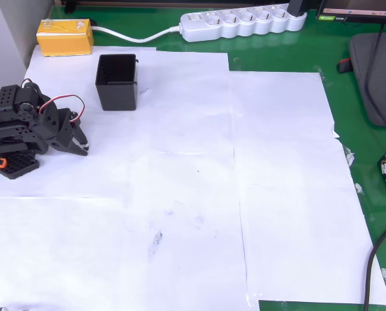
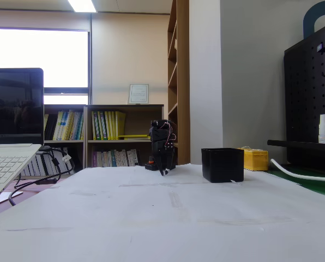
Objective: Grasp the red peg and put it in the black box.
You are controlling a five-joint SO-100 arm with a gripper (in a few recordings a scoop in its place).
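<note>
Paper [image 1: 180,194] covers the table nearest us in the fixed view, white sheets laid edge to edge, and we see the same sheets spread over a green mat [image 1: 277,52] in the overhead view. Farther back sits the gripper [image 1: 81,144], folded in against the black arm at the left edge of the overhead view; in the fixed view it hangs tip-down [image 2: 163,170] just above the paper. Its two fingers look drawn together at the tips, though we cannot tell for sure whether they are fully closed, and we see nothing between them. The black box [image 1: 117,82] stands upright just beyond the gripper and slightly to its right in the overhead view, apart from it; in the fixed view it sits right of the gripper [image 2: 222,164]. We cannot make out the red peg. Past the box lie a yellow block [image 1: 65,37] and a white power strip [image 1: 245,23].
</note>
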